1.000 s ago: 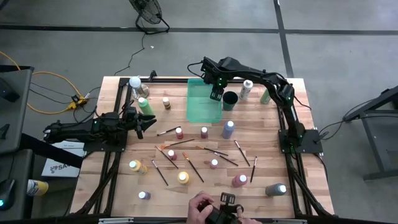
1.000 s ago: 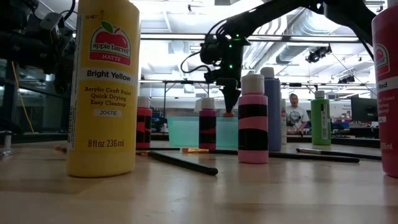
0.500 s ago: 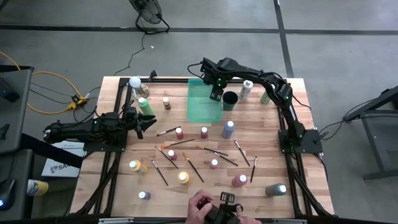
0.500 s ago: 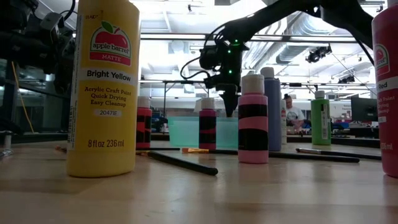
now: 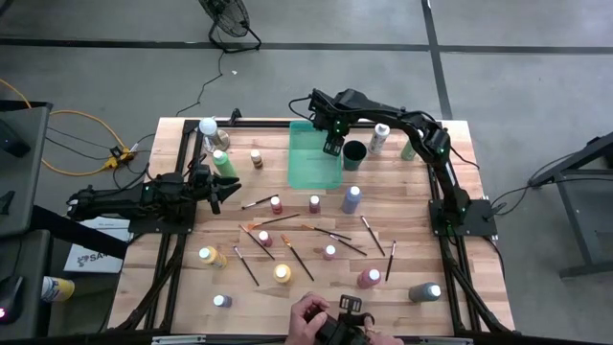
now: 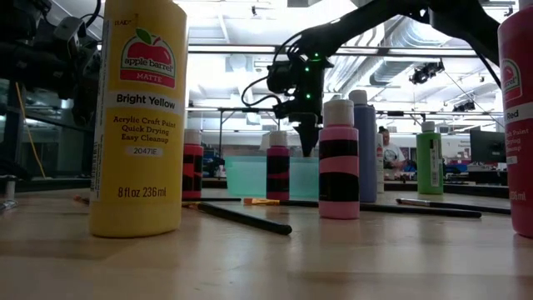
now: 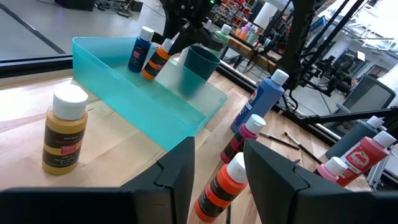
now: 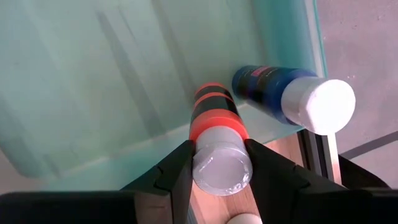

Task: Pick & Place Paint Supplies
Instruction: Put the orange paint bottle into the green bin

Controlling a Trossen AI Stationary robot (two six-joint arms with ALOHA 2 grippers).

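Note:
My right gripper [image 5: 332, 146] hangs over the right side of the teal tray [image 5: 308, 168], shut on a small orange paint bottle [image 8: 214, 112] with a white cap. A blue bottle [image 8: 273, 87] stands inside the tray near its far corner, next to the orange one [image 7: 157, 61]. My left gripper [image 7: 217, 168] waits open at the table's left side [image 5: 216, 192] with nothing between its fingers. More paint bottles and thin brushes [image 5: 287, 251] lie scattered over the wooden table's near half. My right gripper pinches the orange bottle's white cap [image 8: 222, 165] between its two fingers, coming from above and pointing down. The bottle hangs tilted below the fingers, its lower end [image 7: 149, 71] down inside the tray. Whether it touches the tray's floor I cannot tell.
A dark cup [image 5: 354, 153] stands just right of the tray, with two bottles [image 5: 380, 137] beyond it. A clear object with a white ball top [image 5: 208, 127] is at the far left. A person's hand [image 5: 311, 316] holds a device at the near edge.

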